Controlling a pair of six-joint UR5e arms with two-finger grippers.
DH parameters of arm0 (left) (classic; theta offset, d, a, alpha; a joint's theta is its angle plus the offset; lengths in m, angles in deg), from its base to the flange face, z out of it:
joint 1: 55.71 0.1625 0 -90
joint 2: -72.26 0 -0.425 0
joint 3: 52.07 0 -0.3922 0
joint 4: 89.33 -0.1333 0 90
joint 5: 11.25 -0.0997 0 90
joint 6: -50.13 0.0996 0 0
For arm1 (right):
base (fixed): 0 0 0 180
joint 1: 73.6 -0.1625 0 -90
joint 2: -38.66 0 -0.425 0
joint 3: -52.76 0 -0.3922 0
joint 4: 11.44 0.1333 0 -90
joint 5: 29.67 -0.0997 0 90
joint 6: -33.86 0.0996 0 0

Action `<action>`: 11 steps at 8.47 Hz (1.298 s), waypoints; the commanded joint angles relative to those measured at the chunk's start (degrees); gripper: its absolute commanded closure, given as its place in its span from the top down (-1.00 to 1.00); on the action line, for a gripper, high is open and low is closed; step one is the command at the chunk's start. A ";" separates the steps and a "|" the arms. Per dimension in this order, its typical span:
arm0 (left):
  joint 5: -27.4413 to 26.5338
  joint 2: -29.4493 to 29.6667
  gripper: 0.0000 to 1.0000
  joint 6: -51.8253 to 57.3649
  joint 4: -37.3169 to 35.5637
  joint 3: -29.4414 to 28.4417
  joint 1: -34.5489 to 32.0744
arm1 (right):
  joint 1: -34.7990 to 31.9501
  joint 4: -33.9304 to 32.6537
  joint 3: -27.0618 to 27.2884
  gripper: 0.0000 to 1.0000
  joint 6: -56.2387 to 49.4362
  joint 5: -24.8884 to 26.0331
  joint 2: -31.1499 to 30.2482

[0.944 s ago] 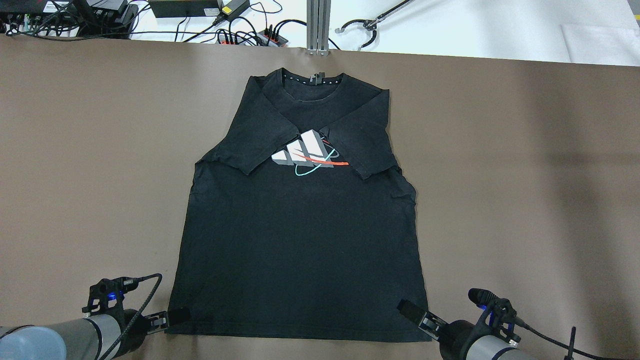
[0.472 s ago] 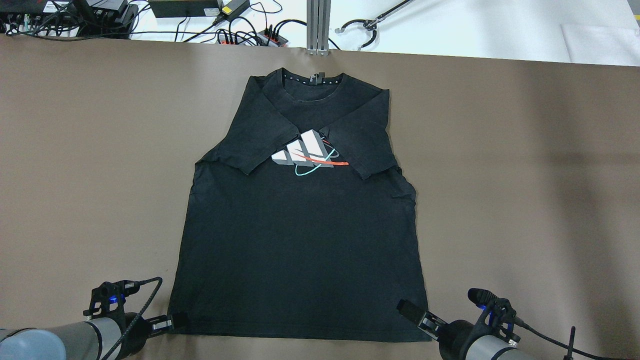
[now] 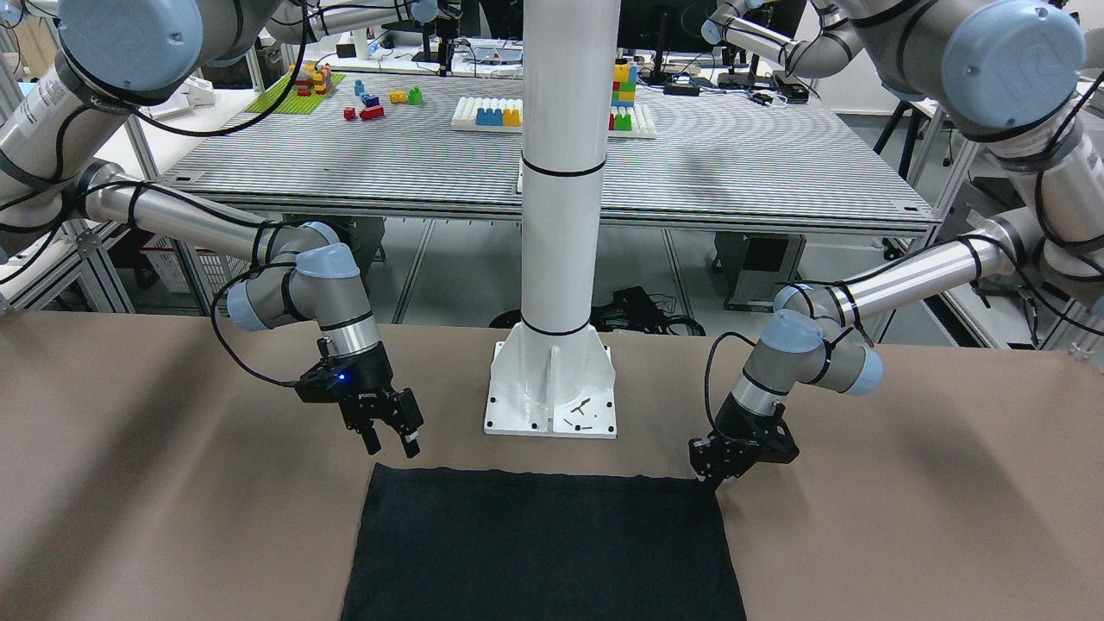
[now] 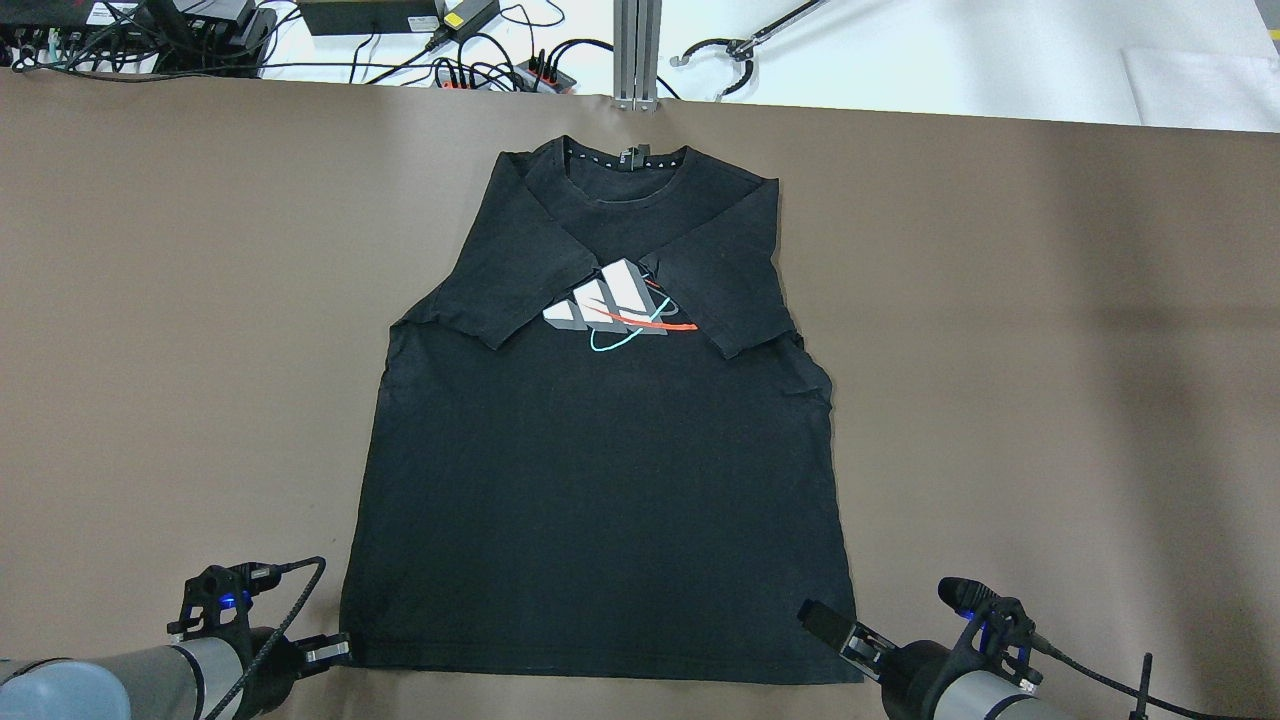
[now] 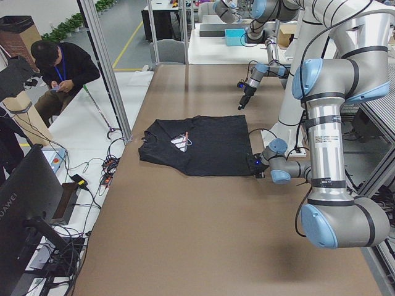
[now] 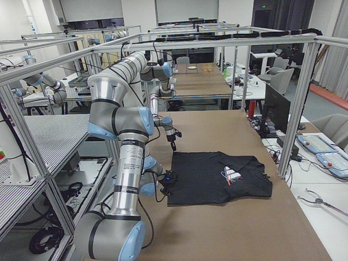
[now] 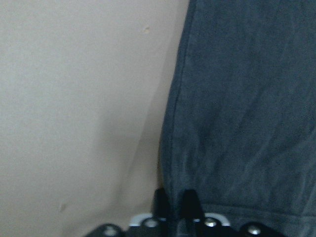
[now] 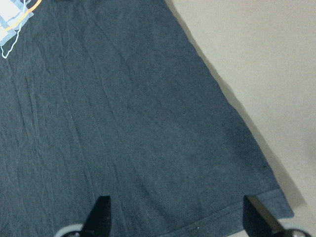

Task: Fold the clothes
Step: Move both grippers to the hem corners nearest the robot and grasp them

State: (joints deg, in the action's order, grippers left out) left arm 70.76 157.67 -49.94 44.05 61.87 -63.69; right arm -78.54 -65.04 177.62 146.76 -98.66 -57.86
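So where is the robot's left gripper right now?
In the overhead view, the left gripper sits at bottom left, right at the lower-left hem corner of the black T-shirt.

Shirt [image 4: 600, 480] flat mid-table [image 4: 1050, 350], collar at far edge, hem toward robot. Left gripper [image 4: 335, 652] at hem's left corner; right gripper [image 3: 392, 448] over hem's right corner. Pillar [image 3: 552, 392] just behind hem, between the grippers.

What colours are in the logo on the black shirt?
The logo is white and grey with red and teal lines; clearest in the overhead view.
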 commanded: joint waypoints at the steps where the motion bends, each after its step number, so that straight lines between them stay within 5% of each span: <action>1: 0.09 0.19 -1.00 0.58 0.03 0.49 -0.02 | 0.11 -0.28 -2.93 0.88 -0.05 0.16 -1.47; 4: 0.00 0.19 -1.00 0.67 0.03 0.49 -0.02 | 0.99 0.16 -8.14 0.77 -0.49 0.34 -1.31; 8: 0.00 0.28 -1.00 0.67 0.03 0.93 -0.11 | 4.14 0.07 -8.14 -0.20 0.57 4.10 0.19; 11: 0.17 0.02 -1.00 0.67 -0.05 2.77 -0.46 | 5.55 0.07 -7.79 -0.60 0.30 5.17 0.28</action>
State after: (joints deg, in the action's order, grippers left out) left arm 70.79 157.85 -49.27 44.08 63.46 -63.97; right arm -74.08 -64.95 169.71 147.11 -94.12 -57.67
